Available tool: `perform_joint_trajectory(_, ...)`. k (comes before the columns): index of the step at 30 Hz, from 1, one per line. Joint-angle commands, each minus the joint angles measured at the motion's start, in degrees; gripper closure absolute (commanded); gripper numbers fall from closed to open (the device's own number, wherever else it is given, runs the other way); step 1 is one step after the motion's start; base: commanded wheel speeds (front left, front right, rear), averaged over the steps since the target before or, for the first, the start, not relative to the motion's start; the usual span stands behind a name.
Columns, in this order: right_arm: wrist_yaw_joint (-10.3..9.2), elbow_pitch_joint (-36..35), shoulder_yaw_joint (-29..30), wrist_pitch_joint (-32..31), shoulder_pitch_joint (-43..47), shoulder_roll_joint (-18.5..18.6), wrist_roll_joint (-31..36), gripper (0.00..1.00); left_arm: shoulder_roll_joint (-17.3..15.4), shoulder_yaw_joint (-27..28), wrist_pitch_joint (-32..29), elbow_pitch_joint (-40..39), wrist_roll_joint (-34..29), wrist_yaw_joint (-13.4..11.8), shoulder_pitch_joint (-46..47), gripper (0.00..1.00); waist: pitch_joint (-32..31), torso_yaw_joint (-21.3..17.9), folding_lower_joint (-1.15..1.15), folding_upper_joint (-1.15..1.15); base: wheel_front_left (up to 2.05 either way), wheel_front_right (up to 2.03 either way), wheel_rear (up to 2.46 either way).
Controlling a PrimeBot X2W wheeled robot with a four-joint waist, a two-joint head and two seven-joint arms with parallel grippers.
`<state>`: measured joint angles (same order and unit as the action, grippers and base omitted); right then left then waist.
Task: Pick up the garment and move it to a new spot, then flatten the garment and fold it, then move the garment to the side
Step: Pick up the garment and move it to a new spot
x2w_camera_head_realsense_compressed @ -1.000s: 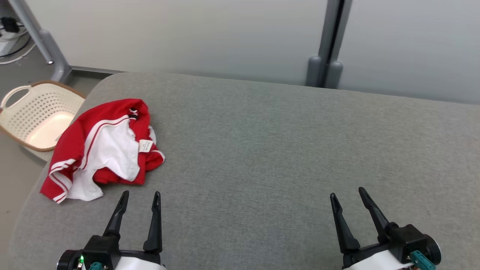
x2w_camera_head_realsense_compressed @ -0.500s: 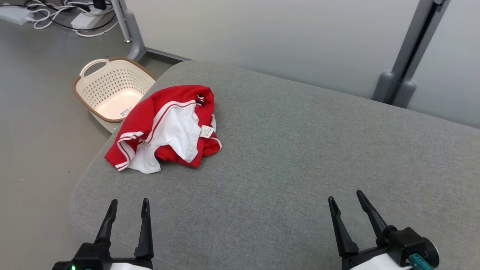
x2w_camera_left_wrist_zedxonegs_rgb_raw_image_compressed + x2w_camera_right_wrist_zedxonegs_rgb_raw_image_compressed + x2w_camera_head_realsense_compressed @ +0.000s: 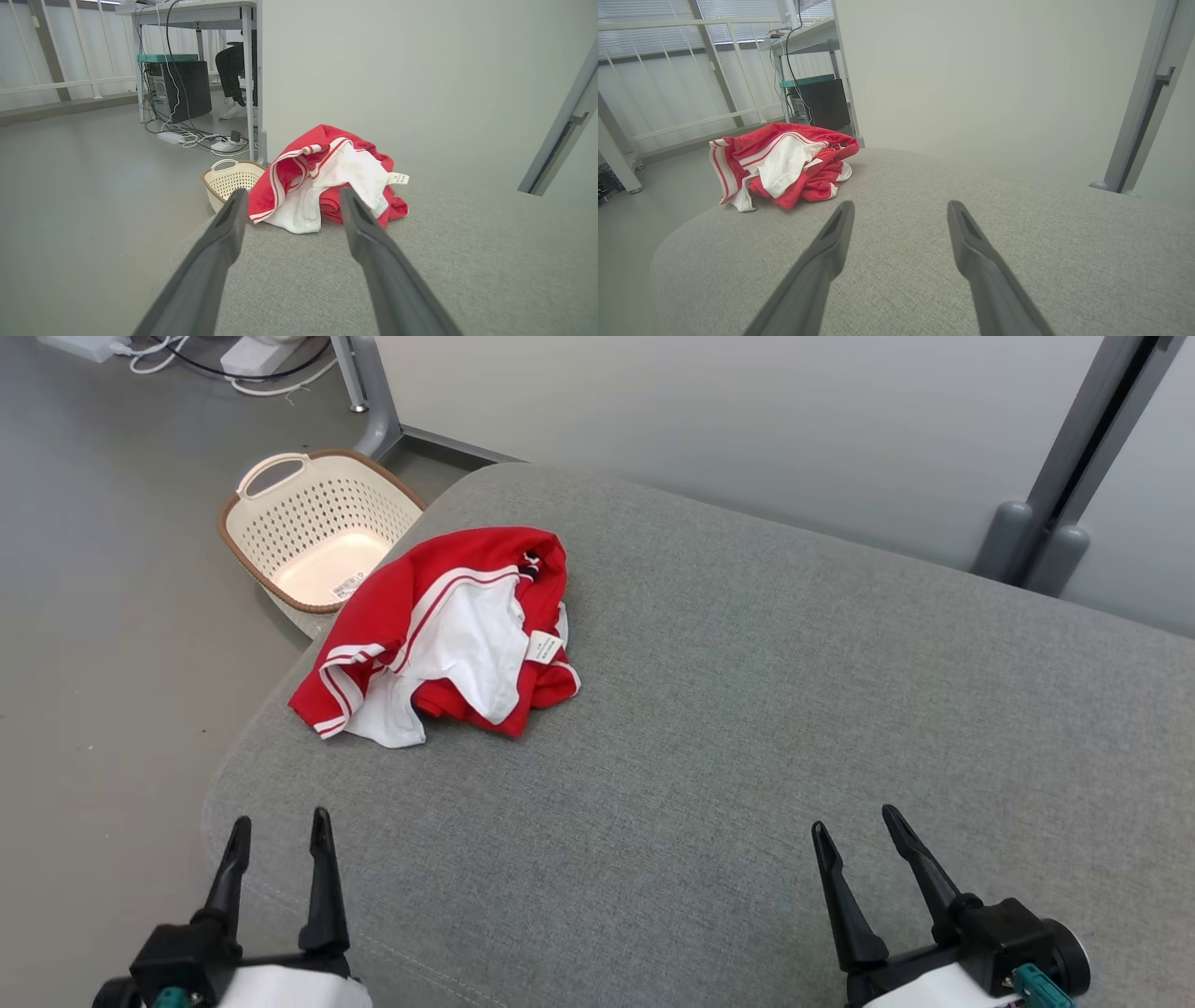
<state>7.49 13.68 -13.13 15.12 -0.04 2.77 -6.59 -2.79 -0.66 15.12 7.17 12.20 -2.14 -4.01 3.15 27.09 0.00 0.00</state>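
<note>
Grey woven cushion (image 3: 747,709), crumpled red-and-white garment (image 3: 448,635), perforated cream basket (image 3: 308,518)

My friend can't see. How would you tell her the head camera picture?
A crumpled red and white garment lies near the far left corner of a grey cushion. A cream basket stands on the floor beside it. The left gripper and right gripper are open.

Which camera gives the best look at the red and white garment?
Head view: it shows the garment whole from above. The left wrist view sees it side-on, straight ahead; the right wrist view, side-on at upper left.
</note>
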Motion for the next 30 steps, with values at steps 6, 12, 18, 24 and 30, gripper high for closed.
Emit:
perform_joint_trajectory(6, 0.0, -0.6, 1.0, 0.1, -2.7, 1.1, 2.4, 0.0, -0.1, 1.6, 0.0, 3.3, 1.3, 3.2, 10.5, 0.0, 5.7, -2.4, 0.0, 0.0, 0.0, 0.0, 0.0)
perform_joint_trajectory(12, 0.0, -1.5, 1.1, 0.1, -4.7, 3.4, 3.0, 0.0, -1.0, 3.1, 0.0, 12.7, 0.8, 5.9, 22.3, 0.0, 10.7, -4.3, 0.0, 0.0, 0.0, 0.0, 0.0)
perform_joint_trajectory(18, -0.01, -3.1, 1.5, 0.1, -7.8, 6.0, 3.5, 0.0, -5.7, 2.9, -6.6, 28.6, 1.4, 7.2, 40.1, 0.0, 16.4, -7.0, 0.0, 0.0, 0.0, 0.0, 0.0)
perform_joint_trajectory(24, -0.01, -5.0, 2.3, 0.1, -10.2, 7.4, 3.3, 0.0, -9.6, 3.1, -21.0, 40.2, 3.1, 7.5, 53.3, 0.0, 21.2, -9.2, 0.0, 0.0, 0.0, 0.0, 0.0)
perform_joint_trajectory(30, -0.01, -6.2, 2.9, 0.0, -11.4, 8.1, 3.3, 0.0, -11.1, 3.3, -31.4, 45.9, 6.2, 8.6, 60.1, 0.0, 24.7, -10.4, 0.0, 0.0, 0.0, 0.0, 0.0)
